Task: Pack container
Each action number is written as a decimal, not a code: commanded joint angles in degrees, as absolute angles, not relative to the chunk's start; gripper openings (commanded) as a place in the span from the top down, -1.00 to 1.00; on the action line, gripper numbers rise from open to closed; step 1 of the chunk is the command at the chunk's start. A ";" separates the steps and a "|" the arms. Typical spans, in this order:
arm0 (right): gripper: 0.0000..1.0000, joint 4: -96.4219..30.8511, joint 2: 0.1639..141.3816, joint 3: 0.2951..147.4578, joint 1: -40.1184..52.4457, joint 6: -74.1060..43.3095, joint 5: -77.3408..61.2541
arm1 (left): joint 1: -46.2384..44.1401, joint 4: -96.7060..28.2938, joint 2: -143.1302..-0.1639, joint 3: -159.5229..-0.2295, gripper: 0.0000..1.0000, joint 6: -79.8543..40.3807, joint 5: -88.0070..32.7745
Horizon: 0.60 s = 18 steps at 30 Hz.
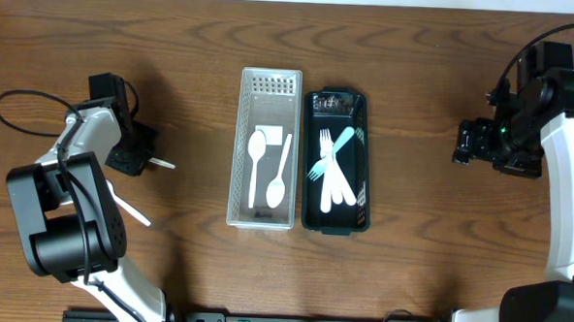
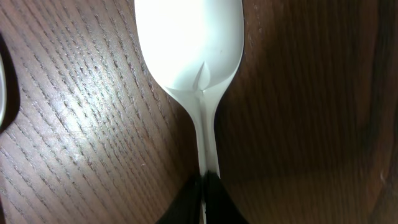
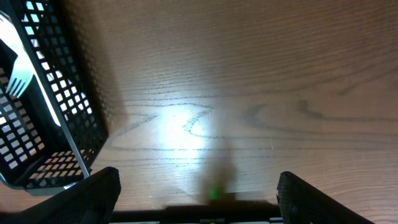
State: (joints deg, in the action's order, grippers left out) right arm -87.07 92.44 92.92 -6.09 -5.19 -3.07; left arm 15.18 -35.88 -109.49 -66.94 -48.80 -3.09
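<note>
My left gripper (image 1: pixel 139 160) is shut on the handle of a white plastic spoon (image 2: pixel 189 43), low over the table at the far left. In the left wrist view the jaws (image 2: pixel 204 190) pinch the handle, and the bowl lies ahead over the wood. A bit of the spoon (image 1: pixel 163 162) sticks out beside the gripper. A white tray (image 1: pixel 242 149) holds two spoons. A black basket (image 1: pixel 308 162) holds white and teal forks. My right gripper (image 1: pixel 465 145) is open and empty, right of the basket; its jaws (image 3: pixel 202 199) show over bare wood.
Another white utensil (image 1: pixel 135 213) lies on the table near my left arm, partly hidden by it. The black basket's corner (image 3: pixel 68 112) shows at the left of the right wrist view. A black cable (image 1: pixel 22 120) loops at the far left.
</note>
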 commanded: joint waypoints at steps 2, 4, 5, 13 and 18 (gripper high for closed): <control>-0.67 -87.05 92.40 92.75 -5.61 -4.19 -3.25 | 15.31 -36.75 -111.90 -65.17 0.88 -47.99 -2.44; -0.67 -87.11 92.40 92.75 -5.61 -4.19 -3.25 | 15.31 -36.71 -111.66 -65.21 0.88 -46.46 -2.42; -0.67 -87.15 92.40 92.75 -5.61 -4.19 -3.22 | 15.31 -36.69 -111.44 -65.28 0.88 -45.54 -2.42; -0.68 -87.18 92.40 92.75 -5.61 -4.16 -3.25 | 15.31 -36.71 -104.75 -65.56 0.88 -40.53 -2.35; -0.67 -87.18 92.40 92.75 -5.61 -4.19 -3.25 | 15.31 -36.91 -99.68 -65.56 0.89 -38.06 -2.35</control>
